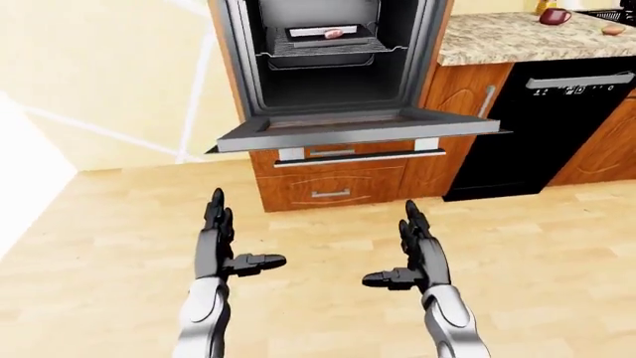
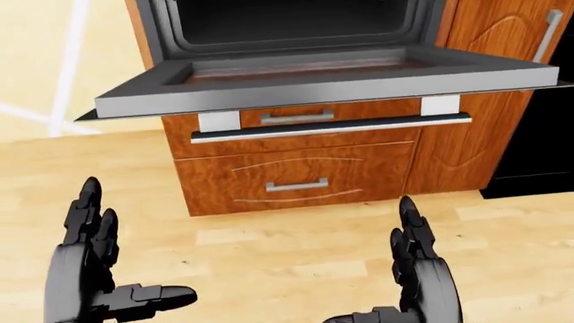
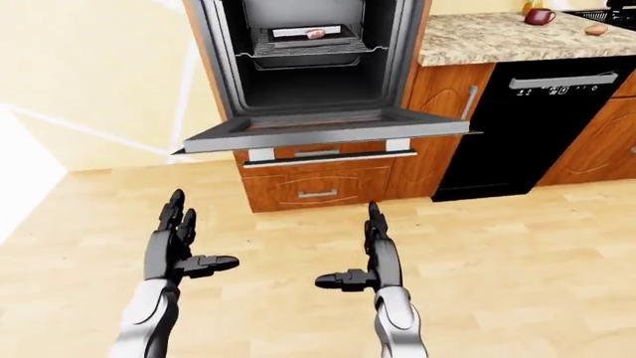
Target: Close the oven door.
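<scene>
I can read no text, label, brand or number anywhere. The black dishwasher (image 1: 557, 127) beside the oven carries a row of small pale marks on its control strip (image 1: 576, 89) in my left-eye view, but they are too tiny and blurred to make out.
</scene>
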Motion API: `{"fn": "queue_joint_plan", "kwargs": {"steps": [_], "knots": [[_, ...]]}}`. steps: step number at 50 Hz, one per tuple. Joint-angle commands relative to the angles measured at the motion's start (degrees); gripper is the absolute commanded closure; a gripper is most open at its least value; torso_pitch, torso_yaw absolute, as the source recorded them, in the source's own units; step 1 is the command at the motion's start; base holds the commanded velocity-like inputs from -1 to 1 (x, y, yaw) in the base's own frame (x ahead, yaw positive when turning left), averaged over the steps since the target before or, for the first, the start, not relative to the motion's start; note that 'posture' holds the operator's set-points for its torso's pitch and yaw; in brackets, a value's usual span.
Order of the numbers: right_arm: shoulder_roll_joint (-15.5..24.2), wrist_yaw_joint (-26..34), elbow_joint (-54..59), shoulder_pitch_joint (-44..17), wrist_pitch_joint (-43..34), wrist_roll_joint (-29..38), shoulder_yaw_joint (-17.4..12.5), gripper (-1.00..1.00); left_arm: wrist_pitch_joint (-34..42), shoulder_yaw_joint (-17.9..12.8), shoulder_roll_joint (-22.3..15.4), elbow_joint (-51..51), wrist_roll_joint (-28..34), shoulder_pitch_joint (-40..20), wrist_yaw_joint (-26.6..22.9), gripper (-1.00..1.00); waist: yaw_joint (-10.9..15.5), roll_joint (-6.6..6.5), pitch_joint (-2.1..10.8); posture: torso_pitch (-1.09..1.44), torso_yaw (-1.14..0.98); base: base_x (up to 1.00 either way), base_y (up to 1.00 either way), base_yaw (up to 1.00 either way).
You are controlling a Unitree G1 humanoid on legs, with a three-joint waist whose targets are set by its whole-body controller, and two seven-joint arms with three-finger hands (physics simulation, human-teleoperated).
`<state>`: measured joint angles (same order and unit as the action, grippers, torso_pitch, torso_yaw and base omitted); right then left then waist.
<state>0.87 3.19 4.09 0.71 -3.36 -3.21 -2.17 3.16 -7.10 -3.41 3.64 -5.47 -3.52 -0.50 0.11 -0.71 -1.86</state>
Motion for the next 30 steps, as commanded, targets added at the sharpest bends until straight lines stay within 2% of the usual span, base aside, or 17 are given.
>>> {"fn": "queue_joint_plan", "kwargs": {"steps": [1, 5, 7, 8, 9, 10, 13, 16, 18, 19, 20, 21, 22, 25, 30], "knots": [[0.38, -0.34, -2.66, -1.17, 2.3, -0.09, -0.72, -1.0, -2.07, 0.54, -0.01, -2.43, -0.12, -1.46, -0.46, -1.0, -0.26, 0.13, 0.76, 0.0, 0.0, 0.0, 0.41, 0.0], [0.38, -0.37, -2.64, -1.23, 2.26, -0.05, -0.67, -1.0, -2.05, 0.44, -0.11, -2.26, -0.18, -1.68, -0.47, -1.0, -0.47, 2.39, 0.39, 0.0, 0.0, 0.0, 0.41, 0.0], [0.38, -0.36, -2.72, -1.17, 2.24, -0.06, -0.66, -1.0, -2.17, 0.43, -0.12, -2.12, -0.16, -1.74, -0.43, -1.0, -0.61, 4.49, 0.65, 0.0, 0.0, 0.0, 0.41, 0.0], [0.36, -0.38, -2.71, -1.2, 2.23, -0.07, -0.66, -1.0, -2.25, 0.45, -0.12, -2.06, -0.14, -1.71, -0.42, -1.0, -0.65, 5.13, 0.78, 0.0, 0.0, 0.0, 0.41, 0.0], [0.34, -0.38, -2.66, -1.28, 2.21, -0.03, -0.59, -1.0, -2.18, 0.45, -0.12, -2.14, -0.17, -1.72, -0.41, -1.0, -1.4, 2.96, 0.87, 0.0, 0.0, 0.0, 0.41, 0.0], [0.33, -0.37, -2.56, -1.32, 2.24, -0.03, -0.58, -1.0, -1.94, 0.42, -0.16, -2.32, -0.21, -1.79, -0.39, -1.0, -0.92, 4.05, 1.04, 0.0, 0.0, 0.0, 0.41, 0.0], [0.39, -0.35, -2.89, -1.23, 2.05, -0.02, -0.59, -1.0, -2.17, 0.34, -0.24, -1.88, -0.26, -2.0, -0.45, -1.0, -1.0, 3.88, 1.74, 0.0, 0.0, 0.0, 0.41, 0.0], [0.35, -0.37, -2.92, -1.23, 2.1, 0.03, -0.54, -1.0, -1.71, 0.39, -0.26, -2.49, -0.3, -1.84, -0.46, -1.0, -1.14, 1.62, 0.82, 0.0, 0.0, 0.0, 0.41, 0.0], [0.3, -0.34, -2.8, -1.2, 2.22, -0.11, -0.59, -1.0, -2.4, 0.39, -0.39, -1.15, -0.03, -2.17, -0.66, -1.0, -1.25, -0.63, 0.69, 0.0, 0.0, 0.0, 0.41, 0.0], [0.3, -0.29, -2.79, -1.26, 2.21, -0.25, -0.63, -1.0, -2.53, 0.32, -0.42, -0.84, 0.0, -2.3, -0.64, -1.0, -1.23, -2.55, 1.11, 0.0, 0.0, 0.0, 0.41, 0.0], [0.35, -0.28, -2.55, -1.3, 2.36, -0.31, -0.73, -1.0, -2.52, 0.3, -0.44, -0.72, 0.02, -2.4, -0.58, -1.0, -0.91, -5.63, 1.99, 0.0, 0.0, 0.0, 0.4, 0.0], [0.38, -0.23, -2.12, -1.28, 2.7, -0.38, -0.82, -1.0, -2.39, 0.32, -0.45, -0.92, 0.04, -2.35, -0.57, -1.0, -0.69, -3.99, 2.02, 0.0, 0.0, 0.0, 0.41, 0.0], [0.37, -0.24, -1.74, -1.28, 2.96, -0.4, -0.84, -1.0, -1.76, 0.33, -0.45, -1.67, -0.02, -2.19, -0.53, -1.0, -0.53, -3.4, 1.21, 0.0, 0.0, 0.0, 0.4, 0.0], [0.38, -0.24, -1.43, -1.32, 3.08, -0.39, -0.8, -1.0, -2.36, 0.34, -0.41, -1.06, 0.11, -2.21, -0.57, -1.0, -0.2, -1.72, 1.33, 0.0, 0.0, 0.0, 0.4, 0.0], [0.41, -0.25, -1.51, -1.51, 2.88, -0.37, -0.75, -1.0, -1.67, 0.11, -0.52, -1.58, -0.09, -2.53, -0.45, -1.0, -0.34, 1.05, 0.51, 0.0, 0.0, 0.0, 0.4, 0.0]]}}
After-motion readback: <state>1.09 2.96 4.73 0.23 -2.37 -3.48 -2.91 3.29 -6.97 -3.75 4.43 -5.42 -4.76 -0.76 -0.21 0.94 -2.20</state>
